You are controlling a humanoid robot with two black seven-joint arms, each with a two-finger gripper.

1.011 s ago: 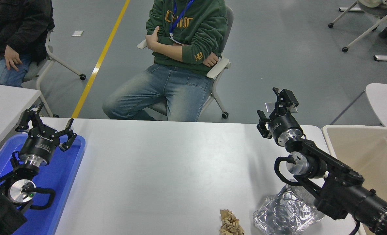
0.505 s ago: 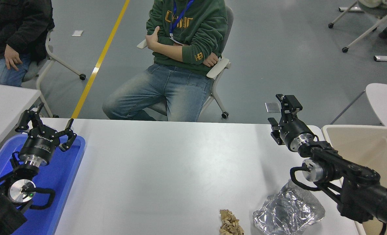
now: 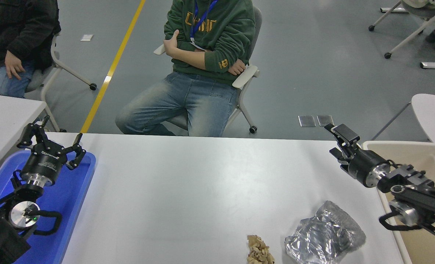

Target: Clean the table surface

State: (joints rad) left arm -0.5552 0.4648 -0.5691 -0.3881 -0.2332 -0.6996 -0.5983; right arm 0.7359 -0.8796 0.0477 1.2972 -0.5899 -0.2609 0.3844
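The table surface (image 3: 188, 183) is a wide white-grey top that fills the middle of the view. A crumpled brown paper wad (image 3: 259, 251) and a crumpled silvery plastic bag (image 3: 324, 238) lie on it near the front edge. My right gripper (image 3: 337, 143) is open and empty. It hovers over the table's far right corner, next to the beige bin (image 3: 415, 168), well behind the bag. My left gripper (image 3: 54, 137) is open and empty, parked over the blue tray (image 3: 70, 194) at the left.
A person in a green hoodie (image 3: 210, 36) sits at the far side. Another person (image 3: 12, 40) sits at the top left. A smaller white table (image 3: 4, 113) stands at the left. Another white table (image 3: 434, 113) and wheeled chairs stand at the right.
My right arm has swung right and back towards the beige bin, uncovering the silvery bag. The gripper stays open and empty. The left arm, the paper wad and the bag have not moved.
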